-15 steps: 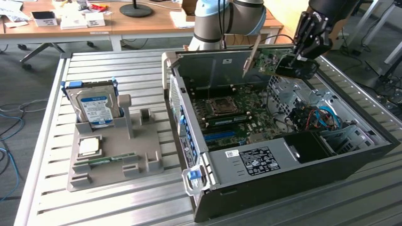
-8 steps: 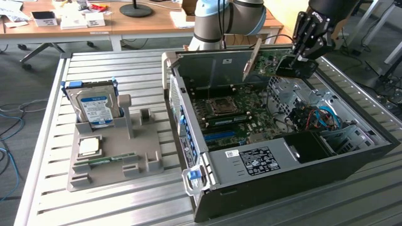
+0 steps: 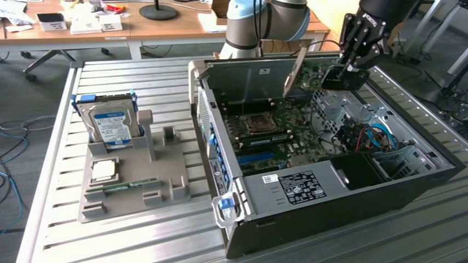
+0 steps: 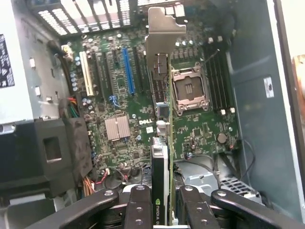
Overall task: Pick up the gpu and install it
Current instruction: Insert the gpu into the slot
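black jaws clamp the thin green gpu [image 4: 160, 162] edge-on above the open metal case [image 3: 351, 213].

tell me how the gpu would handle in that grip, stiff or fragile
Probably stiff: the gpu stands straight out from the gripper without sagging. Likely fragile: thin circuit card, clamped by its faces. Its long metal bracket could snag the case.
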Robot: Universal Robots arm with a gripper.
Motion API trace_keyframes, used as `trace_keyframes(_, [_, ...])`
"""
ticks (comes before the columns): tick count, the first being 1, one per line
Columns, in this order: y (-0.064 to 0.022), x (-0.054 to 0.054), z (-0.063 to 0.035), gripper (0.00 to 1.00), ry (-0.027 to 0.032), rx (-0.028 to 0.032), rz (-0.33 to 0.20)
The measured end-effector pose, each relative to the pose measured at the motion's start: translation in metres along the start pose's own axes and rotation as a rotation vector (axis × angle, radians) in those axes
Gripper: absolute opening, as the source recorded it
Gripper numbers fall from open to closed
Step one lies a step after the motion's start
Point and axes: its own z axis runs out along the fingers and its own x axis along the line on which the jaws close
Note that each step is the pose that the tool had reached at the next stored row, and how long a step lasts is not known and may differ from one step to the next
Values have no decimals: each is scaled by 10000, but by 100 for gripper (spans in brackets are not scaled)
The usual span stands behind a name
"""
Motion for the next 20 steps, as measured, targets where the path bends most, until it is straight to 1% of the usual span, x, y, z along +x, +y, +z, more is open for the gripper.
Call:
trace_keyframes(1, [0, 0, 0, 27, 9, -9, -144])
trace_keyframes(4, [0, 0, 0, 27, 11, -9, -194])
trace_keyframes(5, [0, 0, 1, 27, -4, 24, -212])
trace_keyframes(6, [-1, 0, 2, 27, -28, 91, -238])
trace_keyframes(8, [1, 0, 5, 27, -80, 248, -301])
trace_keyframes(9, [1, 1, 6, 27, -95, 304, -329])
trace_keyframes(10, [1, 1, 6, 27, -98, 323, -345])
trace_keyframes(13, [3, 2, 9, 27, -106, 337, -429])
trace_keyframes(15, [4, 2, 13, 27, -116, 334, -579])
trace_keyframes(17, [5, 2, 14, 27, -112, 327, -714])
trace_keyframes(20, [4, 2, 15, 27, -112, 325, -741])
